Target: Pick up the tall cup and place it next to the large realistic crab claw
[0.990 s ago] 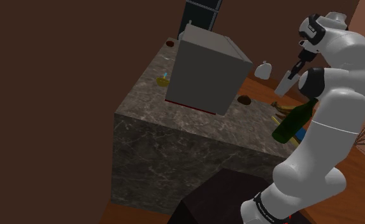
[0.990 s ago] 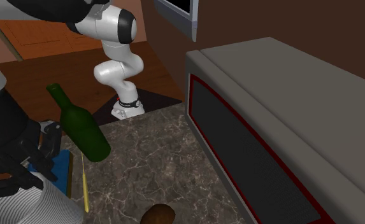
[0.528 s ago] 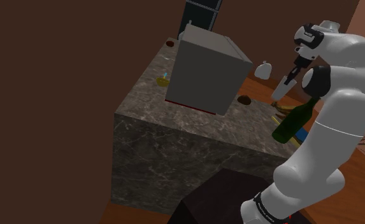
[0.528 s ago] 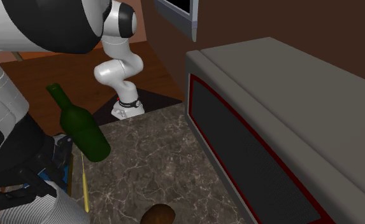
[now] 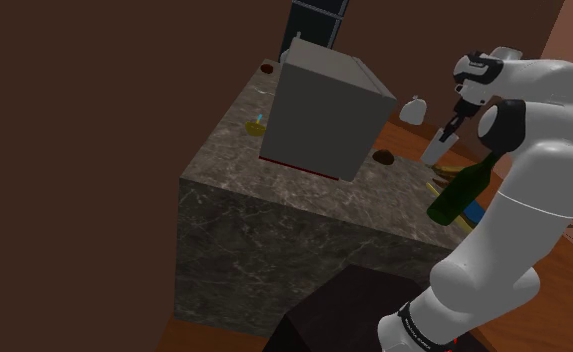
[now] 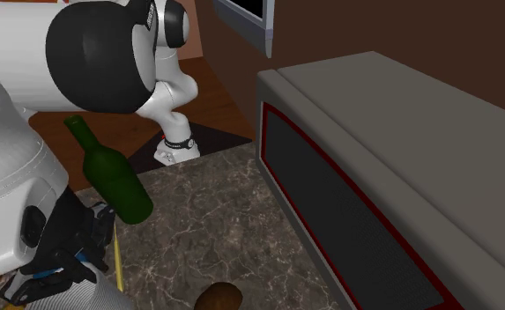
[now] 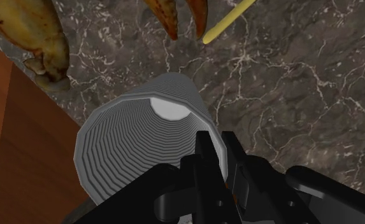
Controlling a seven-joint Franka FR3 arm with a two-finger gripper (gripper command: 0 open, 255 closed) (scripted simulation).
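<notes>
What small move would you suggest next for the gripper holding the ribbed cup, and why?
Probably lower the tall cup onto the marble counter. The gripper pinches its rim, and the crab claw lies just beyond it, so it seems close enough to set down beside it.

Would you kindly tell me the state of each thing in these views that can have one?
pincer: shut on the tall cup's wall.
tall cup: gripped at its rim, empty, mouth open.
green bottle: upright.
grey box: dark front panel shut.
crab claw: lying on the counter, untouched.
</notes>
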